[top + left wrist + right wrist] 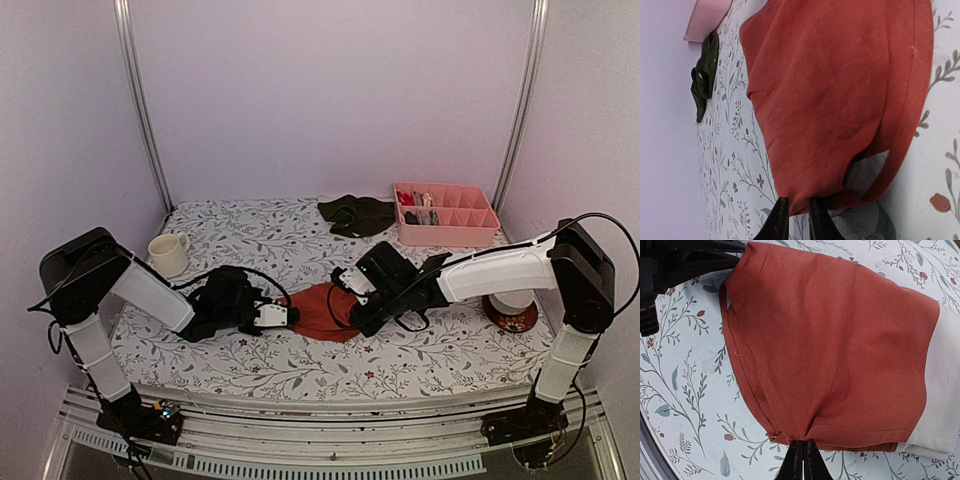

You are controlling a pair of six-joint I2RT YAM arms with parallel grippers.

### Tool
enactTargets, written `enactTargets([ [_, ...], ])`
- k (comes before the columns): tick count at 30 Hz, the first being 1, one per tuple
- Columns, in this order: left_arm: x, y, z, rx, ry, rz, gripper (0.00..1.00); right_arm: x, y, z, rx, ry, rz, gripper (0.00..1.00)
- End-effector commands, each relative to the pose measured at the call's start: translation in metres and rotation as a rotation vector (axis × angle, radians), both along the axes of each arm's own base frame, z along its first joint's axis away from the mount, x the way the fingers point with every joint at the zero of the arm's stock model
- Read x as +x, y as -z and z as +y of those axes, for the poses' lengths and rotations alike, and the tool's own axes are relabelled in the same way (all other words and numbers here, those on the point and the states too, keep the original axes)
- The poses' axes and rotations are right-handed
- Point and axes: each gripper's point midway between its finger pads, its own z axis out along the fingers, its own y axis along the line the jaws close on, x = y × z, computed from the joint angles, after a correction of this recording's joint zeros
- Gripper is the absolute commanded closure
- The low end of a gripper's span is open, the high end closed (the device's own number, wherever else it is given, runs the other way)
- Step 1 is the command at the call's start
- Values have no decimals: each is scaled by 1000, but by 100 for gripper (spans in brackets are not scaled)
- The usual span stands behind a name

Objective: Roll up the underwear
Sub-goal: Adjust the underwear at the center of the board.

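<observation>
I have the rust-red underwear (pixel 318 312) lying flat on the floral surface (pixel 250 240), roughly in the middle and nearer the front edge than the back. It is spread out and creased, with one hemmed leg opening looped open on the side facing the left arm.

Around it there is bare cloth on all sides. The widest strip runs behind it, up to the dark olive underwear (pixel 357 215), which sits well apart in a crumpled heap. The pink tray (pixel 445 238) is behind it and to the right, just beside that dark heap. The mug (pixel 168 254) stands well off to the left. A red round dish (pixel 510 318) lies to the right, under the right forearm.

The left arm rises from its base to a high elbow, then slopes down with its wrist low at the garment's left edge. The left pincer (pixel 797 210) is narrow, its tips at the hem. I cannot tell whether it actually grips the cloth.

The right arm stretches leftward with a long, level forearm to the garment's far right edge. The right pincer (pixel 800 444) is closed tight on the hem, and the cloth bunches at its tips.
</observation>
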Motion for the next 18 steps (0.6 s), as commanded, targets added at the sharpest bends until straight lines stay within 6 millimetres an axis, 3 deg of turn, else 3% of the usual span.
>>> enactTargets([
  [1,-5,6,-2,11,18,-4,83,-1,3,3,-3,-1,-1,98],
  [7,-7,6,-3,11,25,4,100,-1,2,3,-3,0,-3,98],
  [14,-9,3,-3,0,25,15,100,-1,3,2,-5,-1,-3,98],
  [18,-4,-9,0,-27,7,-5,100,-1,2,3,-1,-1,-3,98],
])
